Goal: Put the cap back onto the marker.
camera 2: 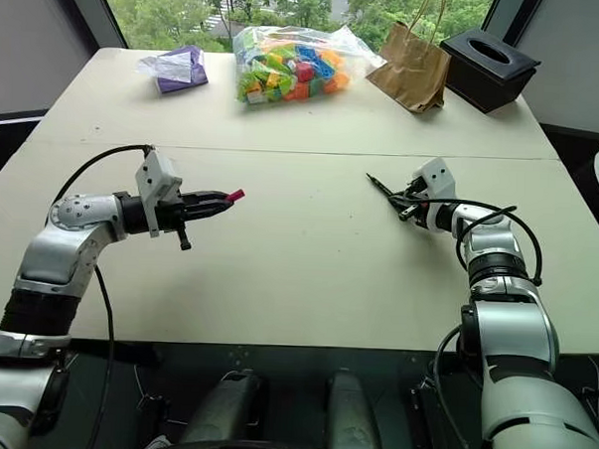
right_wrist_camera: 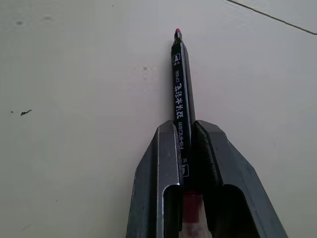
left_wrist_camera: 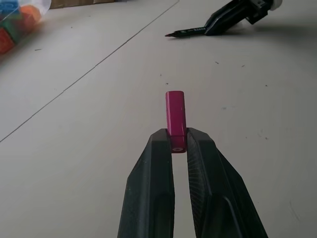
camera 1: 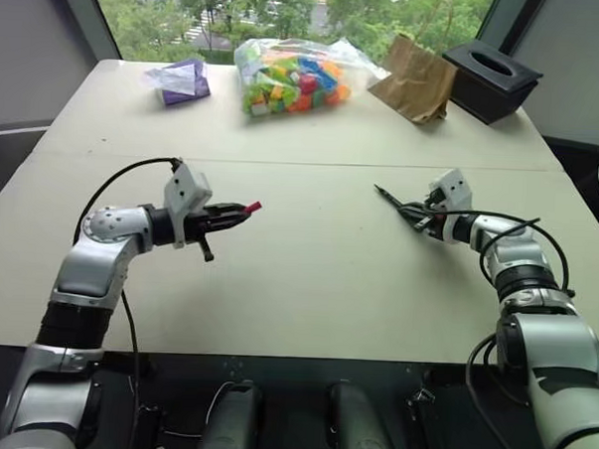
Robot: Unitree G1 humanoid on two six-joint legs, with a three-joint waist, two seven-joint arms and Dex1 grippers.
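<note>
Trees fill the window beyond a pale table made of two panels with a seam running across it. Along the far edge sit a crumpled purple bag, a clear bag of multicoloured toy blocks, a brown paper bag and a black tissue box.

On the left, the left gripper is raised above the tabletop, pointing toward the right side. Its two black fingers are pressed together on the red-pink cap, pinching only the cap's near end between the very tips; most of the cap juts out past the fingertips, in line with them.

On the right, the right gripper is low at the table, angled toward the left. Its fingers are closed on the marker, one on each side of the black barrel, gripping it at the rear portion. The front length of the barrel, with white lettering, extends beyond the fingertips to a pointed reddish tip, which appears to rest on or just above the table surface. A reddish rear end shows between the fingers, further back.

Cap and marker are well apart, with bare tabletop between the two grippers.
</note>
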